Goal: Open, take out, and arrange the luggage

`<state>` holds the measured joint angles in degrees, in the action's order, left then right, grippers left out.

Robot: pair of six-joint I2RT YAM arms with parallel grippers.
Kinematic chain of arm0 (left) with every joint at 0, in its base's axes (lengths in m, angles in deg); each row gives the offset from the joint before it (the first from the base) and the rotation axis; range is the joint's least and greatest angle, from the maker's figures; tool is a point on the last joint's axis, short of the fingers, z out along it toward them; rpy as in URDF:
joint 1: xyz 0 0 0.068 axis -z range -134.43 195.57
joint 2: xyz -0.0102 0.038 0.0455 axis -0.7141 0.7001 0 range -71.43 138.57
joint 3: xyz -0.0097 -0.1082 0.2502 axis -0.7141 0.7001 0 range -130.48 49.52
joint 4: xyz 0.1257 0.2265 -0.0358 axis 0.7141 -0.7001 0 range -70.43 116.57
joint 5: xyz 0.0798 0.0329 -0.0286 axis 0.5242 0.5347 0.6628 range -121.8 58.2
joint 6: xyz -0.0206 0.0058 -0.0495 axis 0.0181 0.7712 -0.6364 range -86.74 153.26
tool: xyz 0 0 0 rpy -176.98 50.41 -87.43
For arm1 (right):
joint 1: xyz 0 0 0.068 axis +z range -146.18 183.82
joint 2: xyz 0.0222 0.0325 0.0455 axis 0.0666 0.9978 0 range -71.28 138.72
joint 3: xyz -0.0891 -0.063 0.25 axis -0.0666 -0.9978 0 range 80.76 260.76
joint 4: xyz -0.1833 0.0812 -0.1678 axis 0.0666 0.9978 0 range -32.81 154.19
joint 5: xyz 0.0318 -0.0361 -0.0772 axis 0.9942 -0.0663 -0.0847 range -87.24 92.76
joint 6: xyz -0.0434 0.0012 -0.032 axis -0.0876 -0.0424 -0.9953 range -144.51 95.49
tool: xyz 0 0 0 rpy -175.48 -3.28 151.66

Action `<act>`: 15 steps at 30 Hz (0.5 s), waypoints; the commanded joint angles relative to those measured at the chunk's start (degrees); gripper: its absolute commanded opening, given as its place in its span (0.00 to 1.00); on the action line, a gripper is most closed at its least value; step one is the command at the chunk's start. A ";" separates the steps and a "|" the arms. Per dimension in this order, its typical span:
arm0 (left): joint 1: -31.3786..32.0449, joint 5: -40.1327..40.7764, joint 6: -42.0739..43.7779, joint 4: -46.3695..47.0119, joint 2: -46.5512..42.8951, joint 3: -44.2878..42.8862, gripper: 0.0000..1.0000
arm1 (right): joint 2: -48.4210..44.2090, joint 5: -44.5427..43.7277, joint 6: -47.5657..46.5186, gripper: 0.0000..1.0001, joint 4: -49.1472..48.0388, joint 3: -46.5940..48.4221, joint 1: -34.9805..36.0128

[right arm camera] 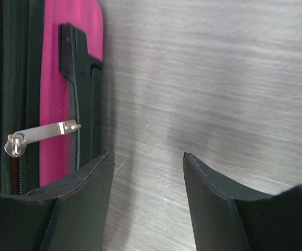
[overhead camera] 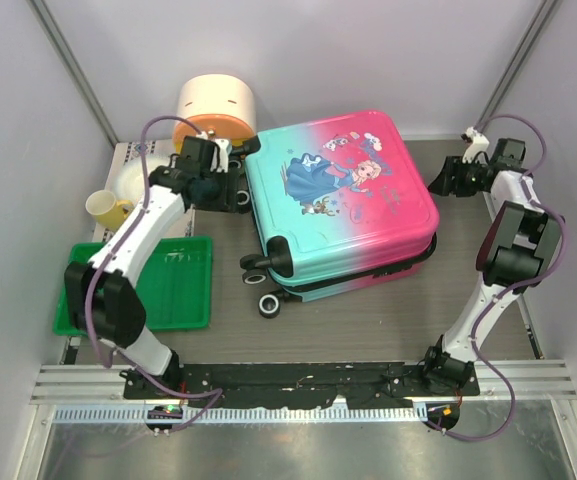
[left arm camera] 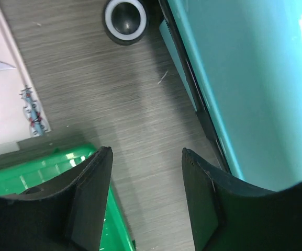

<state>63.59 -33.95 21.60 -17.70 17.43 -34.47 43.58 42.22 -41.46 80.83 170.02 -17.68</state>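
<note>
The luggage (overhead camera: pixel 343 200), a pink and turquoise hard-shell suitcase with a princess print, lies flat and closed in the middle of the table, black wheels (overhead camera: pixel 267 305) at its near-left corner. My left gripper (overhead camera: pixel 235 188) is at its left edge, open, with only bare table between the fingers; the left wrist view has the turquoise shell (left arm camera: pixel 255 78) to the right and a wheel (left arm camera: pixel 124 18) above my left gripper (left arm camera: pixel 146 152). My right gripper (overhead camera: pixel 440 183) stands open just beside the pink right edge. In its wrist view my right gripper (right arm camera: pixel 148 156) is empty, with the silver zip pull (right arm camera: pixel 41 130) and black handle (right arm camera: pixel 77 78) to the left.
A round cream-and-orange box (overhead camera: pixel 216 108) stands behind the left gripper. A green tray (overhead camera: pixel 173 290) lies at the near left, its corner under the left fingers (left arm camera: pixel 35 172). A yellow cup (overhead camera: pixel 108 208) and a white dish (overhead camera: pixel 138 178) sit at the far left.
</note>
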 commanded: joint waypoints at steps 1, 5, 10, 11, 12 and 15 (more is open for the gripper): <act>2.96 -3.82 -1.62 7.26 4.64 -4.68 0.59 | 0.26 0.61 -4.75 0.61 5.96 2.94 0.40; 9.13 -5.05 2.42 10.95 10.26 -8.12 0.61 | 1.23 2.89 -8.53 0.61 9.58 3.99 -1.26; 17.48 -6.99 7.26 10.18 18.17 -16.37 0.61 | 1.94 6.06 -16.60 0.61 19.40 6.90 -5.83; 18.36 -7.16 7.88 9.73 19.76 -18.13 0.61 | 1.76 6.33 -18.02 0.61 20.47 7.16 -8.01; 19.50 -7.25 8.49 9.38 22.91 -21.80 0.61 | 1.59 7.63 -19.34 0.61 21.44 7.16 -9.51; 19.60 -6.55 9.20 8.42 29.23 -30.31 0.64 | 1.41 8.96 -26.62 0.61 28.11 8.13 -13.22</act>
<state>78.91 -33.76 29.05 -15.67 38.24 -55.37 45.51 47.55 -57.57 98.90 175.15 -26.01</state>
